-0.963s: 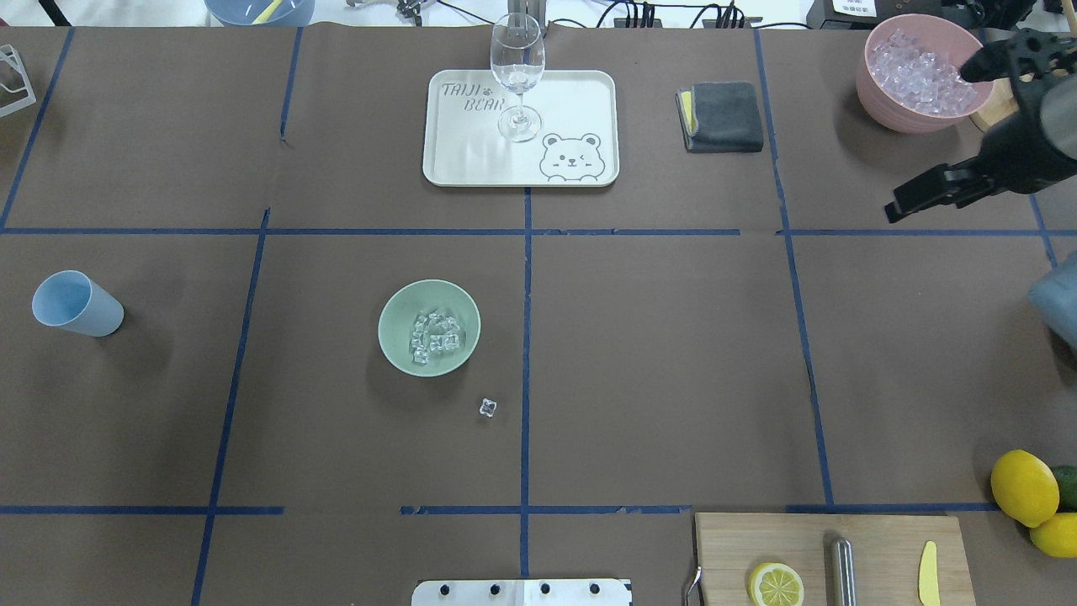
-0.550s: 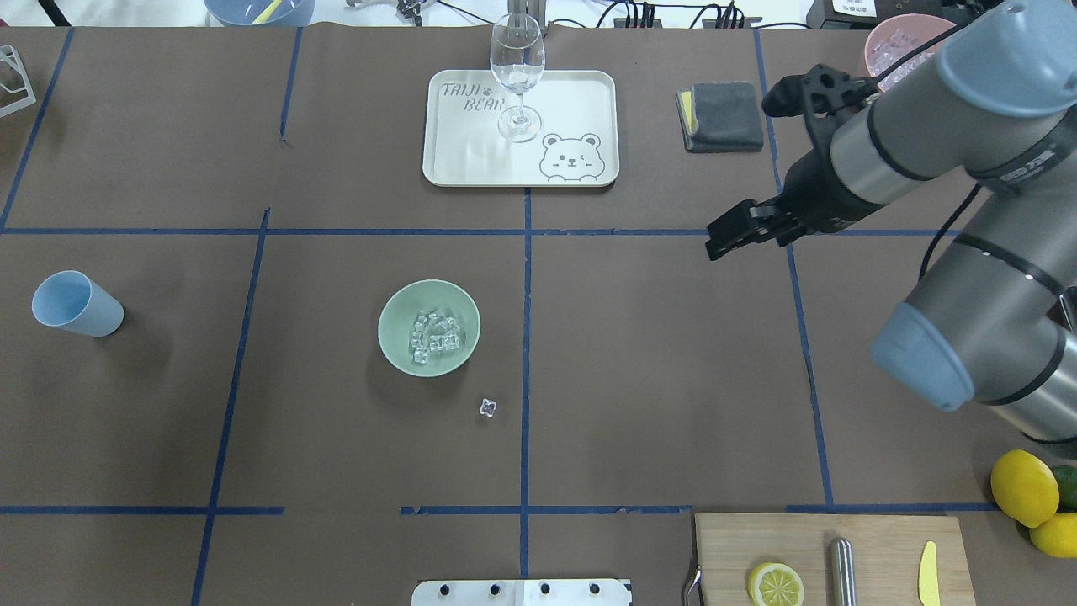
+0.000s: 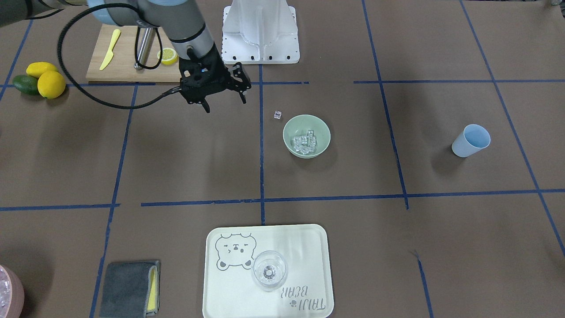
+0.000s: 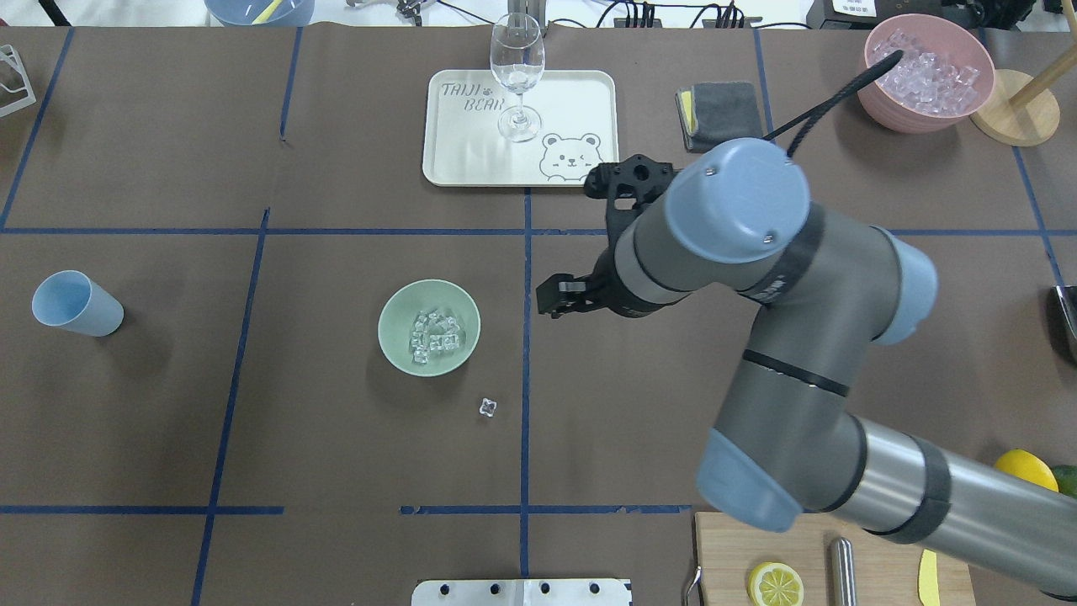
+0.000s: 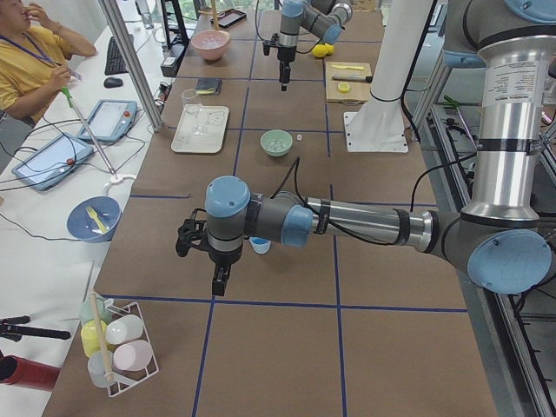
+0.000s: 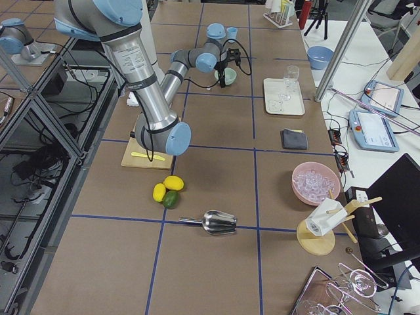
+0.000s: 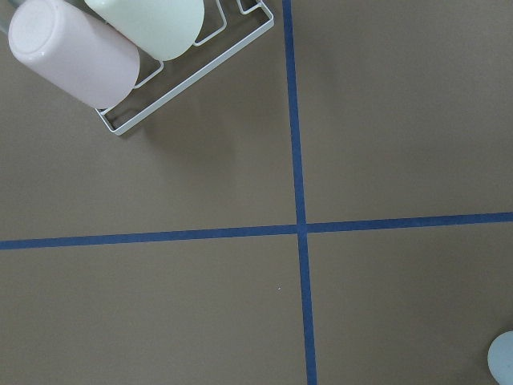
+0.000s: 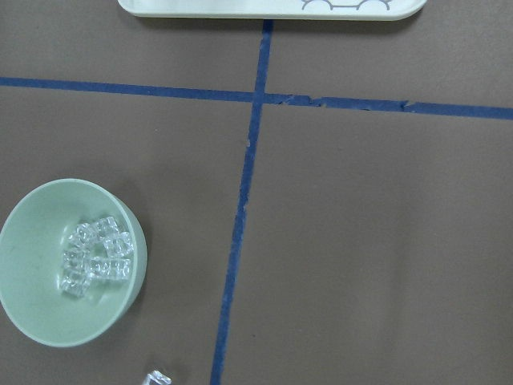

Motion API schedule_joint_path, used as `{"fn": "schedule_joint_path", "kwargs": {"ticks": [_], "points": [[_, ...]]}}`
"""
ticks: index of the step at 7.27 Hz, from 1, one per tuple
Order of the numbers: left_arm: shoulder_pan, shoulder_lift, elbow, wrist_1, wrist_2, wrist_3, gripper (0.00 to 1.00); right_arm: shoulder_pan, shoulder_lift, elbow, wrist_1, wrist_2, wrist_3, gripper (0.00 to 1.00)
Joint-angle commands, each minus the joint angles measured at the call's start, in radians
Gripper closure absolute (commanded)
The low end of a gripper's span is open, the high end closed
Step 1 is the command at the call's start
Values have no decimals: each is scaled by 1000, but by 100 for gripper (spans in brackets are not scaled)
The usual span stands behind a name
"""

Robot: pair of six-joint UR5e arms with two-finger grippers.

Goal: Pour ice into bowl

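The sage-green bowl [image 4: 395, 313] stands left of the table's middle, with several clear ice cubes [image 4: 435, 335] inside. It also shows in the front view [image 3: 293, 128] and in the right wrist view [image 8: 48, 317], the ice [image 8: 96, 258] in its middle. One stray cube [image 4: 488, 407] lies on the table beside it. My right gripper [image 3: 224, 104] [image 4: 555, 301] is open and empty, above the table just right of the bowl. My left gripper [image 5: 219, 282] shows only in the exterior left view, near the pale blue cup [image 4: 76, 305]; I cannot tell if it is open or shut.
A tray [image 4: 580, 93] with a wine glass [image 4: 517, 76] stands at the back, a grey cloth [image 4: 724, 116] and a pink bowl of ice [image 4: 925, 71] to its right. A cutting board [image 4: 875, 539], lemons and a metal scoop [image 6: 216, 222] are on the near right. A cup rack [image 5: 117, 343] is far left.
My right arm has swept from the far right by the pink bowl leftward to the table's middle, beside the green bowl. The bowl, ice and stray cube have not moved.
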Motion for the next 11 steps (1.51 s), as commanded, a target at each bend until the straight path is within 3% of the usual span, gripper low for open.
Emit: {"fn": "schedule_joint_path", "kwargs": {"ticks": [1, 3, 6, 8, 9, 11], "points": [[0, -1, 2, 0, -39, -1, 0, -65, 205, -226, -29, -98, 72, 3], [2, -2, 2, 0, -39, -1, 0, -89, 353, -464, -18, -135, 92, 5], [3, -4, 2, -2, -40, -1, 0, -102, 362, -559, 36, -144, 92, 20], [3, -2, 5, -14, -39, -1, 0, -103, 361, -560, 37, -138, 91, 72], [3, -4, 6, -17, -39, -1, 0, -103, 361, -560, 37, -135, 89, 93], [3, -2, 6, -19, -39, -1, 0, -103, 359, -560, 37, -134, 89, 100]]}}
